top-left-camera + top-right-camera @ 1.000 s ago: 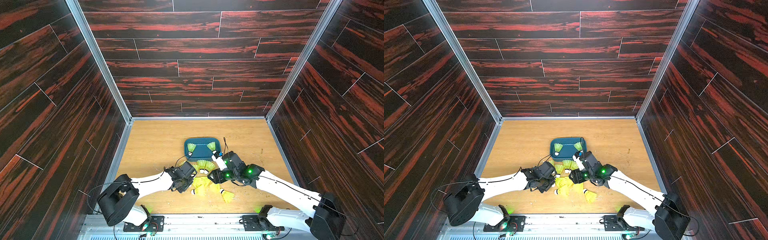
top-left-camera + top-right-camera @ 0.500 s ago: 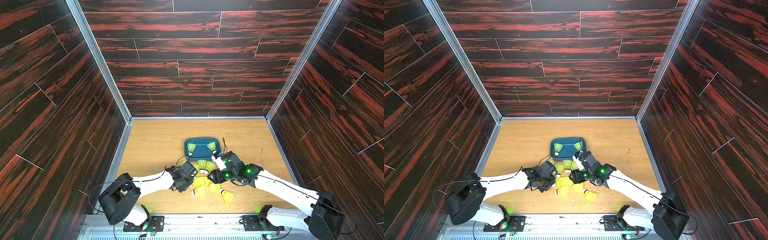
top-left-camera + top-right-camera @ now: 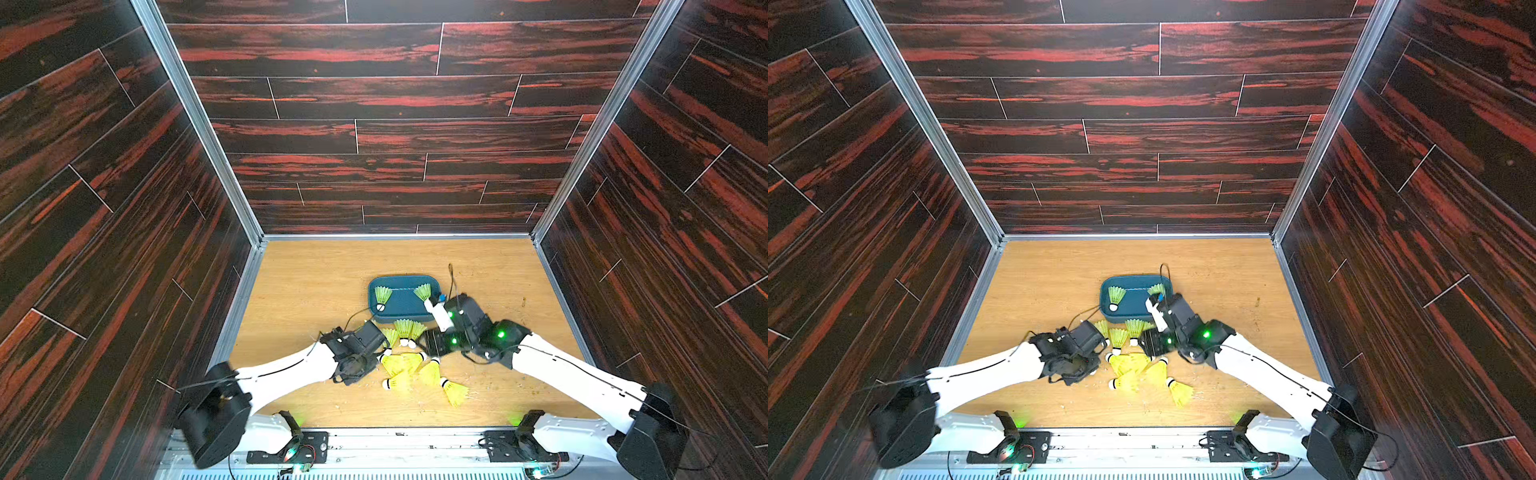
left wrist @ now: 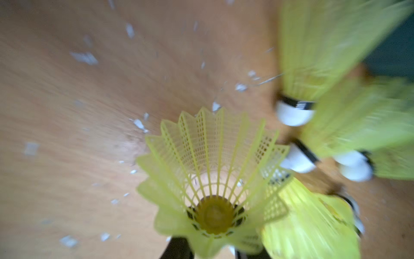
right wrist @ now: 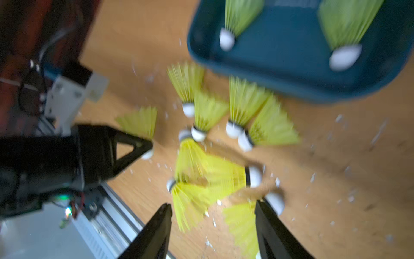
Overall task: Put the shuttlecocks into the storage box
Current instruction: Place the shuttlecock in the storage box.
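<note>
The left gripper (image 5: 146,148) has its black fingers (image 5: 132,143) clamped together on the white cork of one shuttlecock (image 4: 212,179). Its yellow-green mesh skirt flares open toward the left wrist camera. The right gripper (image 5: 212,224) hangs over the loose pile (image 3: 409,365) with its fingers (image 5: 160,226) well apart. Skirts lie between them, but neither finger touches one.

The storage box (image 3: 401,305), teal with rounded corners, sits near the middle of the worktop (image 3: 316,291). Two shuttlecocks (image 3: 382,296) lie inside it, corks toward the near edge. The pile lies between the box and the worktop's near edge, its pieces touching and overlapping, and the farthest skirts are just beside the box's near wall.

Both top views show the two arms meeting over the pile but hide the fingertips, which the wrist views show. The wrist views also show white flecks (image 4: 85,57) scattered on the wood.
</note>
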Robot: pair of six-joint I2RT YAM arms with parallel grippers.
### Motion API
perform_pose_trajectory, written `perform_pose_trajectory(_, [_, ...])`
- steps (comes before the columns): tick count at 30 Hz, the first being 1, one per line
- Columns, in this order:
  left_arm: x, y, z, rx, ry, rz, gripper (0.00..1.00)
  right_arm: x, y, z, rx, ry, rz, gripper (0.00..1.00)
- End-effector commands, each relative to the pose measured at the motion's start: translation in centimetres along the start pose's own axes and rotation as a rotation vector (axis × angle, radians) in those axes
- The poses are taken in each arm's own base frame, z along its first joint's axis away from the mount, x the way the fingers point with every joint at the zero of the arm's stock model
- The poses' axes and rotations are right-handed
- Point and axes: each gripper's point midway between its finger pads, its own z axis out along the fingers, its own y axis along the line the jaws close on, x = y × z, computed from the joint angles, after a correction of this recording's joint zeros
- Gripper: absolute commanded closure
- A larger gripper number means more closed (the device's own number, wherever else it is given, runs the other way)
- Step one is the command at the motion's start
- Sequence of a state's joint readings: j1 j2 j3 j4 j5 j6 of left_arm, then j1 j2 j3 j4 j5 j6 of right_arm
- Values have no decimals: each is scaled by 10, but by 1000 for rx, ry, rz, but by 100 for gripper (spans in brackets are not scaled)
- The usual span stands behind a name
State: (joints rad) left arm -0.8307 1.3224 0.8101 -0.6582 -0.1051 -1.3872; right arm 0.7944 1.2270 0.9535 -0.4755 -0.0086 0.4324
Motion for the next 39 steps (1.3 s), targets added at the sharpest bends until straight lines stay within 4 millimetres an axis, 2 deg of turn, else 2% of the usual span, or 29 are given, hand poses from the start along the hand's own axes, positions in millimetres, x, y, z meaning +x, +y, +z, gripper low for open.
perform_pose_trajectory(1, [-18,-7,-29,-18,-72,111,82,-20,-9,-7,55,-22,12,37])
perform_pose_trajectory(3, [-27,-19,-44,-10,-94,172,82,-30,-16,-9,85,-26,27,38])
perform_pose_trajectory(6, [-44,-51,-62,65,-121,235,83,-47,-28,-12,117,-43,61,37])
perform_pose_trajectory(12, [-67,-107,-72,152,-82,388,83,-70,-53,-7,150,-31,154,38])
perform_pose_trajectory(19, [-85,-160,-50,184,-15,509,84,-86,-74,10,162,7,231,38])
perform_pose_trajectory(26, [-94,-188,-10,154,31,564,85,-100,-96,26,139,29,309,38])
perform_pose_trajectory(32, [-101,-196,20,118,40,593,86,-104,-108,39,135,47,340,38])
perform_pose_trajectory(39, [-107,-200,45,85,41,608,86,-99,-112,53,131,76,346,38])
